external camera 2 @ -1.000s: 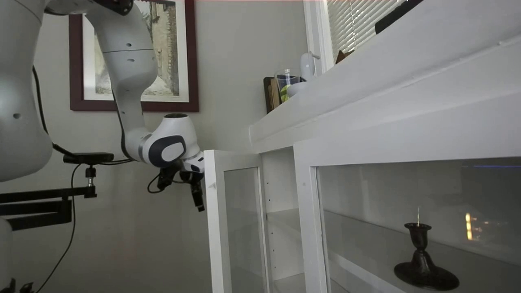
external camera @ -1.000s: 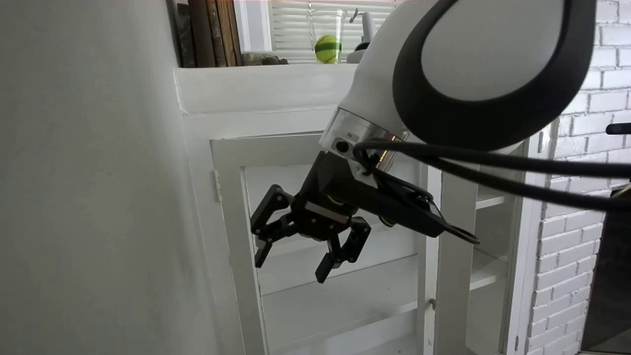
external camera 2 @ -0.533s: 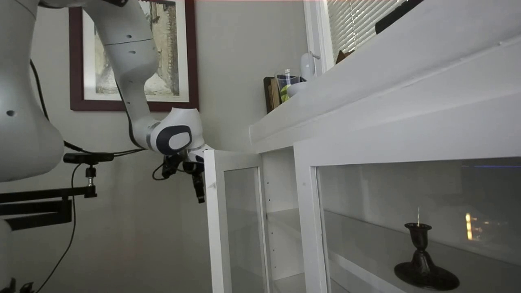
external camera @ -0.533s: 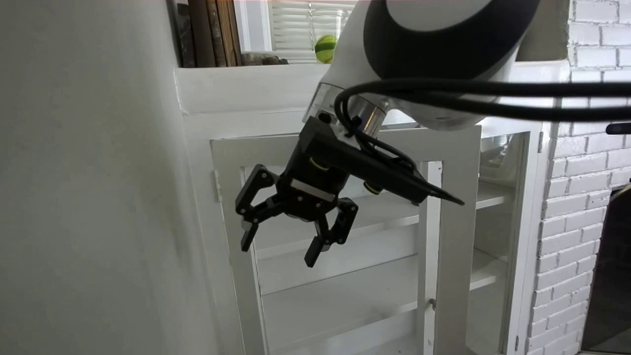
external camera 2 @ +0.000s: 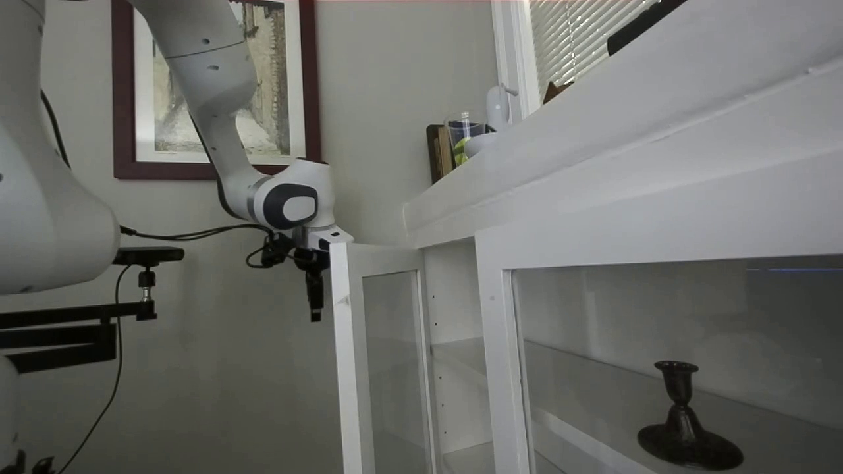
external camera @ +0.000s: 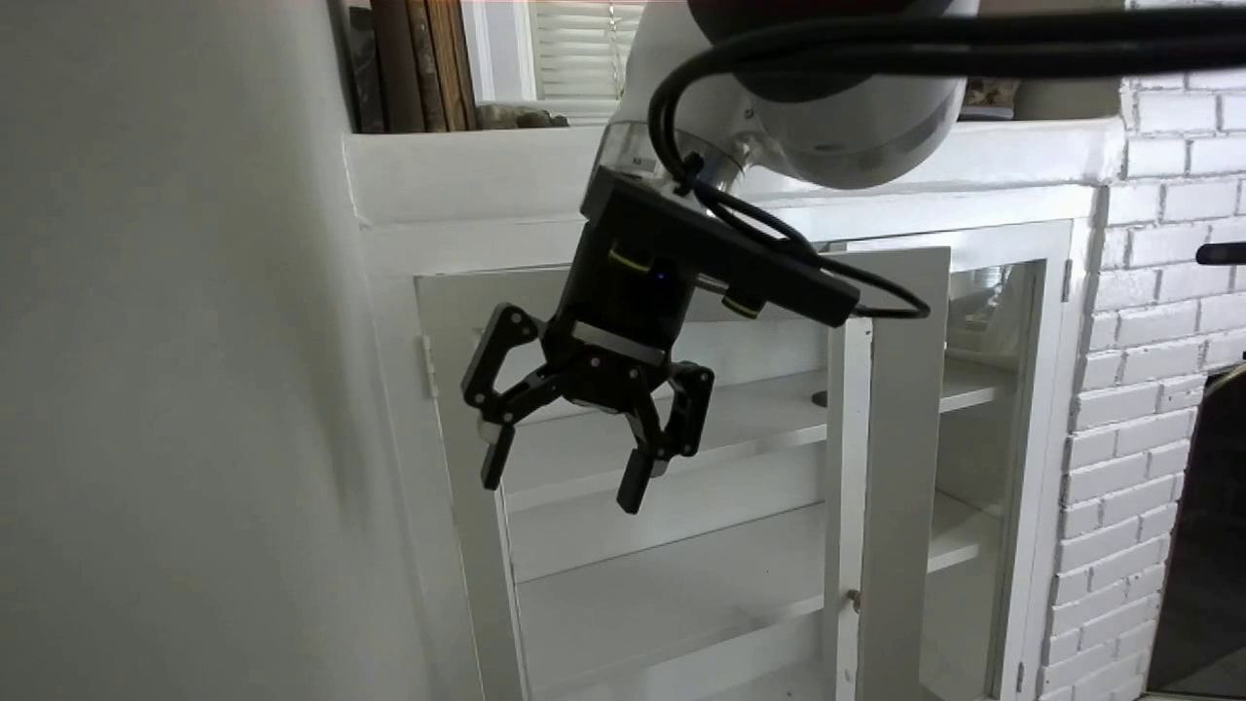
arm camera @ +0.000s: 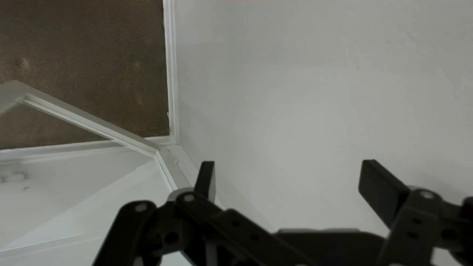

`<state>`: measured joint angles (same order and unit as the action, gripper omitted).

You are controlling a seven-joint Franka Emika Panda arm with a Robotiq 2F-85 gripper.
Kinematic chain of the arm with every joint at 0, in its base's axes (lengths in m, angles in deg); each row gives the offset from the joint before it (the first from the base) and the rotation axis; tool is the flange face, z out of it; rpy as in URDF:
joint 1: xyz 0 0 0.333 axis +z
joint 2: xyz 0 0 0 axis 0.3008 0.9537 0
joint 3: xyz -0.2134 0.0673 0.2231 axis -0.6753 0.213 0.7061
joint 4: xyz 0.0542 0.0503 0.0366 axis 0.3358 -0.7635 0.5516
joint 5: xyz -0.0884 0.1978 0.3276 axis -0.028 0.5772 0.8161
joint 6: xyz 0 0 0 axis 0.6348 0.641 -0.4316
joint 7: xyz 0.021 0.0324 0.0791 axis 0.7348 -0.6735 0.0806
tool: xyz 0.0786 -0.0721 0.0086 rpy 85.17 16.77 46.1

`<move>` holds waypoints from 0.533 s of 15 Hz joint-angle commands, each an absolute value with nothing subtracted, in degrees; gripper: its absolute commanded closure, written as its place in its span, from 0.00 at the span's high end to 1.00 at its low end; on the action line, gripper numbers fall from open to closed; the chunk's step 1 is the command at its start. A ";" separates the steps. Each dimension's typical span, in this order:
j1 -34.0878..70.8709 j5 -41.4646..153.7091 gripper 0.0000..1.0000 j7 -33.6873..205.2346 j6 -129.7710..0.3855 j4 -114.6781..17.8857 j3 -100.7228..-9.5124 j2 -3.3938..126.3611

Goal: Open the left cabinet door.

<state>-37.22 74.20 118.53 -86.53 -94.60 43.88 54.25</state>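
Left cabinet door ajar, free edge swung well out from the cabinet. Gripper spread wide, nothing held. Opening looks done; likely only a retreat left.

The left cabinet door looks smoothly painted around 1 glass pane, the gripper matt, the candlestick metallic.

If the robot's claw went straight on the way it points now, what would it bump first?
Probably the pale wall, which shows in the wrist view straight beyond the open gripper, though its distance is hard to judge.
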 commanded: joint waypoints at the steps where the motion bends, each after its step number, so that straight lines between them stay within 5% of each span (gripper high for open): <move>1: -46.84 69.83 1.00 122.29 -77.53 -91.85 53.38 53.32; 8: -64.14 44.56 1.00 143.49 -57.43 -87.86 73.45 62.82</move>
